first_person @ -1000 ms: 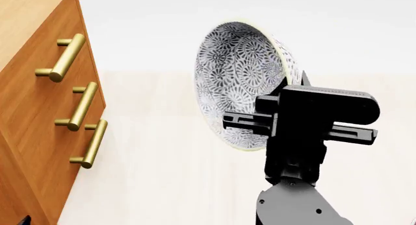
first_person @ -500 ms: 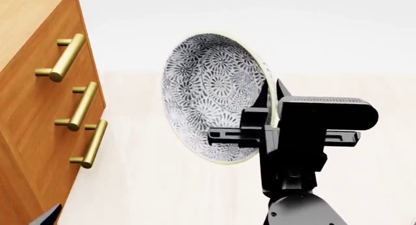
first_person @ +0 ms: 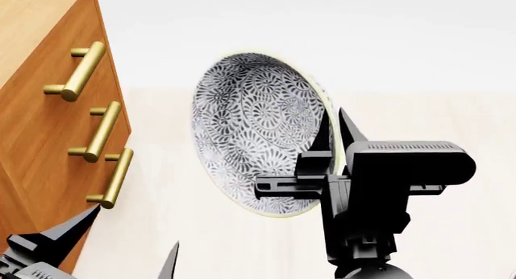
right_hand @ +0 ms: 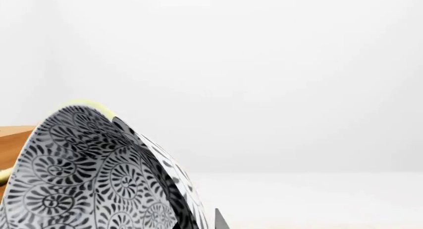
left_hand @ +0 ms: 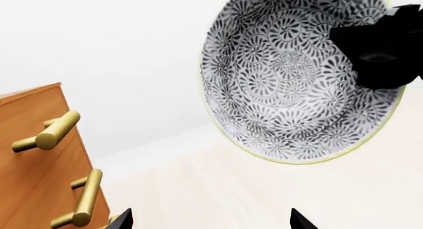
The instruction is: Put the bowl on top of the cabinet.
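Bowl shifted toward 9 o'clock, left gripper newly in view, spread, empty | right gripper pinches rim | cabinet at 9 o'clock of bowl, top unreached

"Where was the bowl?"

"Up in the air, tipped on its side. It was to the right of the cabinet, not touching it."

"And the arms?"

"The right gripper was on the bowl's right edge. The left gripper was lower down, just beside the cabinet's front."
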`<state>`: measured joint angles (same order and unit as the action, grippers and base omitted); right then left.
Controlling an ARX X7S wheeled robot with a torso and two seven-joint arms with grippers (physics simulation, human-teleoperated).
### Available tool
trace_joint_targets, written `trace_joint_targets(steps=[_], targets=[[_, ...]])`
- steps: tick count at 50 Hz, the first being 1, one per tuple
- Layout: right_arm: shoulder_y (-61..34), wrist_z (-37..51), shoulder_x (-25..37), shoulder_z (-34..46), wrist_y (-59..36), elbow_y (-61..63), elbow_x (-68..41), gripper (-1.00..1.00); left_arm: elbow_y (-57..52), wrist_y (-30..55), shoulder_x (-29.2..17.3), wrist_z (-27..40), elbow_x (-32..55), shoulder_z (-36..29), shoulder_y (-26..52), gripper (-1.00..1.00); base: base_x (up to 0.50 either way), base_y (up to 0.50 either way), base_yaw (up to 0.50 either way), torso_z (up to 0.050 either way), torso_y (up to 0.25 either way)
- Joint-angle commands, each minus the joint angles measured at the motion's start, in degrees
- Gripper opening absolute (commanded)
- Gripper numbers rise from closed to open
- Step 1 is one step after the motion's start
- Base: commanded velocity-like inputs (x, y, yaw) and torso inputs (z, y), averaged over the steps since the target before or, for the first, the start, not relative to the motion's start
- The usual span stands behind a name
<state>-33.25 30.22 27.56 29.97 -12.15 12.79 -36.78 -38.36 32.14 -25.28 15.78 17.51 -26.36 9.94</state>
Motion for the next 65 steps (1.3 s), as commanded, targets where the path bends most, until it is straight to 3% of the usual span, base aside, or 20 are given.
trace_joint_targets(steps=[1,20,65], targets=[[0.7,1.4,0.7,-0.2,0.5,2.2,1.2,-1.00,-3.2,9.1,1.2,0.4,1.7,-1.1,6.5,1.00,0.00,0.00,0.00,0.000,0.000],[0.9,0.5,0.8,1.3,1.0,2.2,2.8,-1.00,-7.4,17.9,3.4,1.5,3.3,-2.9,13.5,1.00,0.00,0.00,0.00,0.001,0.001],[4.2,-1.7,3.4,2.7,3.4,6.7,3.4,-1.00,0.3,22.1,6.1,0.4,7.0,1.2,22.8,1.00,0.00,0.00,0.00,0.000,0.000]])
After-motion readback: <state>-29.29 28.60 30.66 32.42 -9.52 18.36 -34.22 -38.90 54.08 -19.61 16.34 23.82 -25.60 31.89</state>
